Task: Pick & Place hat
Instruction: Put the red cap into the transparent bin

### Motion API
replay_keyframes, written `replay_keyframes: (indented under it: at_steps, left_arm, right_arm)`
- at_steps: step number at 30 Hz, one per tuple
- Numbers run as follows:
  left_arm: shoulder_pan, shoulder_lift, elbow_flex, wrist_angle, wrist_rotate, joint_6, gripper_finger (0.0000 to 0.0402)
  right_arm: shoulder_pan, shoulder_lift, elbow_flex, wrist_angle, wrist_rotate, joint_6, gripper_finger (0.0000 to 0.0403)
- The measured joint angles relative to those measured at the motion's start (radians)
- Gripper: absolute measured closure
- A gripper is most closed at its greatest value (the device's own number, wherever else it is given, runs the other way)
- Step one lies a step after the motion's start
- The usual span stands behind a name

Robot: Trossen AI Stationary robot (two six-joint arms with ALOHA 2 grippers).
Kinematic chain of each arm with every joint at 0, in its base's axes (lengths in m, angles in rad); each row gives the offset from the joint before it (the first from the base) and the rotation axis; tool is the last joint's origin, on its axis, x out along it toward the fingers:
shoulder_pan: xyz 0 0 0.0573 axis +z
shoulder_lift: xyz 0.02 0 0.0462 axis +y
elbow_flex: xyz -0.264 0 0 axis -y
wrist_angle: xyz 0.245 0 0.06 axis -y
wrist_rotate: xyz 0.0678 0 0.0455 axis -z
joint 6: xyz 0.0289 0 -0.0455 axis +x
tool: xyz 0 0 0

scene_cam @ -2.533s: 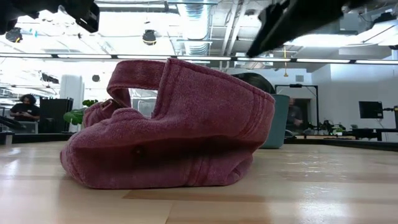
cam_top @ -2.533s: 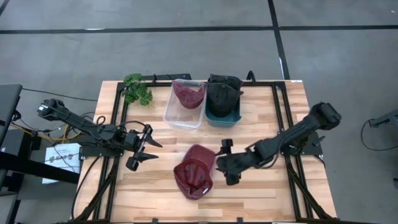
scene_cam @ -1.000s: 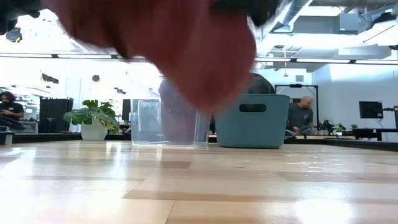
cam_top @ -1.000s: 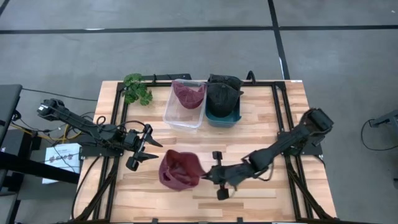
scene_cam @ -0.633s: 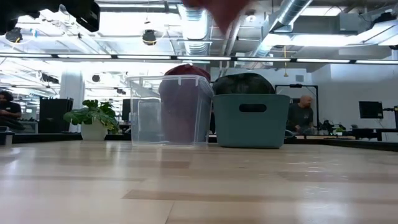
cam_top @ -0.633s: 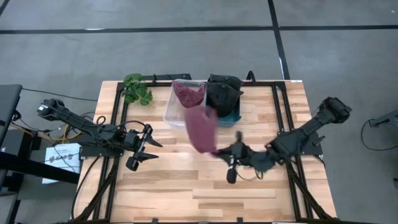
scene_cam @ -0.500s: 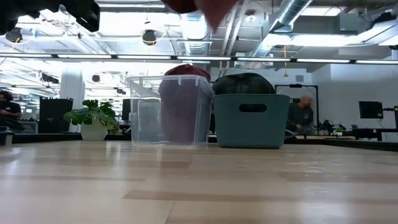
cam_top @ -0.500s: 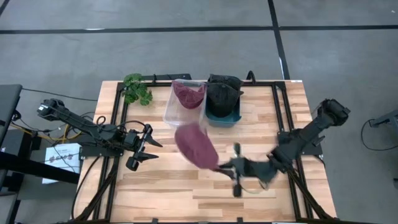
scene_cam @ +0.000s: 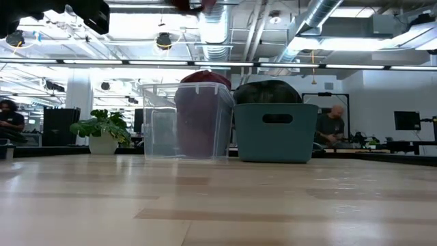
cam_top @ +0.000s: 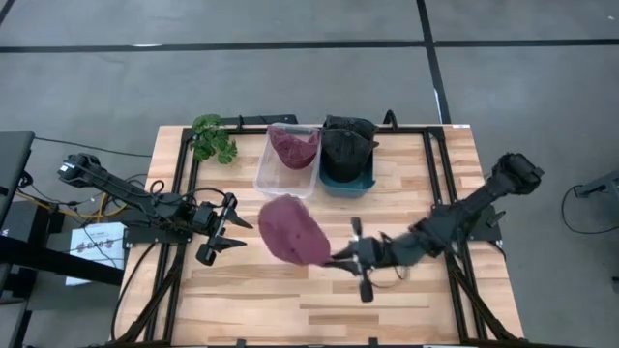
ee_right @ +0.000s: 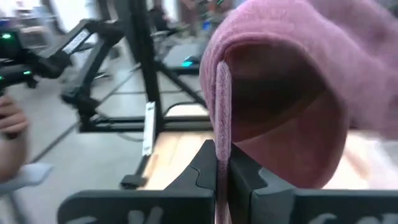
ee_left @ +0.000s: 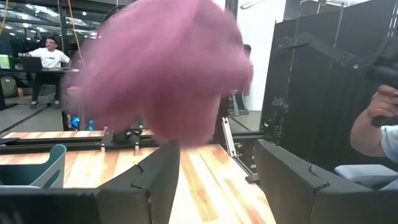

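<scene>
A maroon hat (cam_top: 290,230) hangs in the air over the middle of the table, with my right gripper (cam_top: 340,257) shut on it. The right wrist view shows the hat's hollow inside (ee_right: 280,118) past the fingers. My left gripper (cam_top: 228,232) waits open at the table's left and holds nothing; in its wrist view the hat (ee_left: 165,68) shows blurred ahead of the open fingers (ee_left: 155,177). In the low view only a scrap of the hat (scene_cam: 191,4) shows at the top edge. My right gripper pinches the hat's rim (ee_right: 221,134) between its two fingers (ee_right: 202,171), and the rim stands edge-on in the gap. The fingers come about level from the table's right side. The hat is lifted clear of the table and reaches out beyond the fingertips toward the left.
A clear bin (cam_top: 287,160) with another maroon hat and a teal bin (cam_top: 346,166) with a dark hat stand side by side at the far middle. A small green plant (cam_top: 213,138) is at the far left. Bare wood (cam_top: 290,309) lies below the hat.
My right gripper has risen with the hat, which left the low view upward and hangs clear of the table. The hat swung toward the bins, then back toward the table's left, and turned about as it went. My left arm kept still.
</scene>
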Motion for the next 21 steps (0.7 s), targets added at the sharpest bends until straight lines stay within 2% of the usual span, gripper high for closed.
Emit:
replay_keyframes:
  at_steps: [2, 8, 12, 14, 18, 21]
  left_arm:
    - [0.000, 0.000, 0.000, 0.000, 0.000, 0.000, 0.0197]
    - [0.000, 0.000, 0.000, 0.000, 0.000, 0.001, 0.0197]
    - [0.000, 0.000, 0.000, 0.001, 0.000, 0.003, 0.0197]
    - [0.000, 0.009, 0.000, 0.009, 0.002, -0.008, 0.0197]
    - [0.001, 0.062, 0.000, 0.065, 0.042, -0.014, 0.0197]
    - [0.002, 0.117, 0.000, 0.134, 0.052, -0.013, 0.0197]
  right_arm:
    - [-0.017, 0.014, -0.001, -0.004, -0.095, 0.025, 0.0402]
    - [-0.027, 0.060, -0.001, -0.049, -0.208, 0.088, 0.0402]
    - [-0.051, 0.090, 0.000, -0.028, -0.231, 0.091, 0.0401]
    - [-0.055, 0.104, -0.002, -0.016, -0.278, 0.090, 0.0401]
    - [-0.087, 0.136, -0.001, 0.059, -0.410, 0.079, 0.0402]
    - [-0.116, 0.157, 0.000, 0.110, -0.466, 0.073, 0.0402]
